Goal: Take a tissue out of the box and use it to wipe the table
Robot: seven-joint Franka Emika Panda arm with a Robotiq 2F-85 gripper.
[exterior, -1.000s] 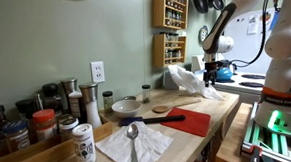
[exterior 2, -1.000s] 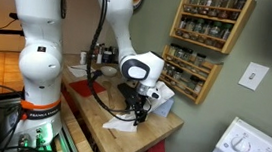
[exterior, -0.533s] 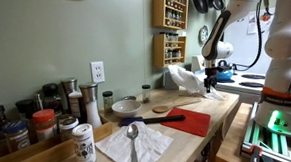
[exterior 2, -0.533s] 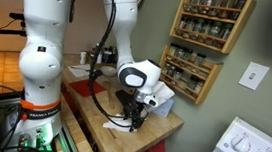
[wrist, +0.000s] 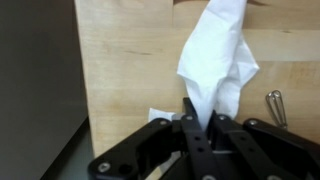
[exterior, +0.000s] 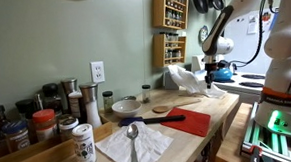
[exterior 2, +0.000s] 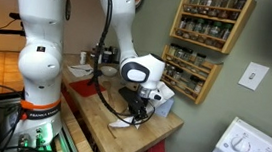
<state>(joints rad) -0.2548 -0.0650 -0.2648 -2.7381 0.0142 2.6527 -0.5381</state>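
While the end effector (wrist: 204, 122) is pinching the tissue (wrist: 215, 60), which is trailing toward 12 o'clock over the worktop (wrist: 120, 70), the wise course is probably pressing lightly and sweeping slowly, so the thin sheet is neither tearing nor slipping free.

From this side I see my gripper (exterior 2: 139, 108) pointing down over the wooden table (exterior 2: 162, 136). Right under the tool a white tissue (exterior 2: 119, 123) spreads on the tabletop, its upper end rising to the fingertips; I can't judge the jaws from here. Just behind the tool sits the pale box (exterior 2: 165, 91). Further behind and above it, a wooden spice rack (exterior 2: 208, 38) hangs on the wall. Well off to the side are a light switch (exterior 2: 254, 75) and a white stove (exterior 2: 255, 148).
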